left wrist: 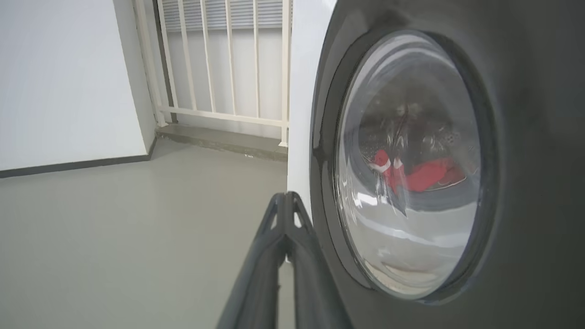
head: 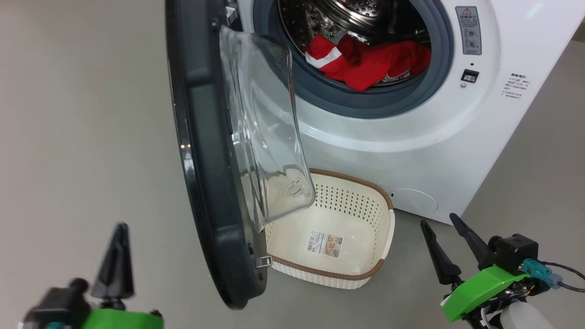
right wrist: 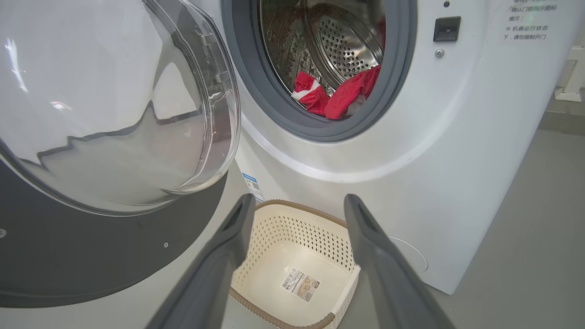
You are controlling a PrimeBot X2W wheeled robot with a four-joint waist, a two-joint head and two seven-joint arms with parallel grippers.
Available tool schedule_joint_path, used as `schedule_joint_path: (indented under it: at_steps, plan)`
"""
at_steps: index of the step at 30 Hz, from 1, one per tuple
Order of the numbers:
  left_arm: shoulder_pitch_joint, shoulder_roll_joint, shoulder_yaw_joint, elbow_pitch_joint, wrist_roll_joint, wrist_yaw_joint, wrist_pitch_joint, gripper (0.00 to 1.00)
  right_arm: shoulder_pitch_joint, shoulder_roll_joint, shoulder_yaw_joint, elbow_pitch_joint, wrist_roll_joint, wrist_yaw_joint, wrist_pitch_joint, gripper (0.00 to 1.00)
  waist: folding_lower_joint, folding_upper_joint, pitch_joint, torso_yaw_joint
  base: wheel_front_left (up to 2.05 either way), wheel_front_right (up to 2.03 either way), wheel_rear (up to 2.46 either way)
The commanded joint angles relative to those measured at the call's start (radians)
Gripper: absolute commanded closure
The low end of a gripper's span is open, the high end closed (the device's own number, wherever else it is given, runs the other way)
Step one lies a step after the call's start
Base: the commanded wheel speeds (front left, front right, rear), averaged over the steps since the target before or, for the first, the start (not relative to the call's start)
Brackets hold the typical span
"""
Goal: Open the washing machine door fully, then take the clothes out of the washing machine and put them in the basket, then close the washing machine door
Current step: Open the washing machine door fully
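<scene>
The washing machine (head: 411, 151) stands with its door (head: 201, 137) swung partly out, edge-on in the head view, glass bulge facing the drum. The red clothes (head: 365, 64) lie in the drum mouth, and show as clothes (right wrist: 338, 91) in the right wrist view. An empty basket (head: 347, 205) sits on the floor under the door's glass. My left gripper (head: 121, 256) is shut on nothing, low and left of the door's outer face; the left gripper (left wrist: 285, 196) points beside the door (left wrist: 525, 137) rim. My right gripper (head: 438, 219) is open, right of the basket (right wrist: 297, 233).
Grey floor spreads to the left of the door. A white wall (left wrist: 59, 82) and a cream barred railing (left wrist: 228, 59) stand behind the machine's left side. The door latch slot (head: 470, 75) sits on the machine's front, right of the drum. A cable (head: 566, 274) trails from my right wrist.
</scene>
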Motion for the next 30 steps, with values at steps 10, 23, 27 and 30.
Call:
schedule_joint_path:
  at_steps: [10,23,27,30]
  plan:
    - [-0.035,0.017,0.004,-0.404,-0.060,0.012,-0.012,1.00,0.014,-0.004,0.003,-0.029,-0.022,0.002,-0.012,0.00,0.0000,0.0000,-0.009,0.014,0.00,0.00,0.00]
    - [0.023,0.017,-0.334,-0.518,-0.003,-0.031,-0.012,1.00,0.007,-0.004,0.003,-0.035,-0.029,0.002,-0.012,0.00,0.0000,0.0000,-0.001,0.005,0.00,0.00,0.00]
    - [0.041,0.022,-0.420,-0.447,-0.033,-0.037,-0.012,1.00,0.005,-0.004,0.005,-0.037,-0.032,0.002,-0.012,0.00,0.0000,0.0000,0.005,0.004,0.00,0.00,0.00]
    - [0.044,0.027,-0.450,-0.398,-0.043,-0.038,-0.012,1.00,0.003,-0.005,0.008,-0.037,-0.032,0.002,-0.012,0.00,0.0000,0.0000,0.006,0.004,0.00,0.00,0.00]
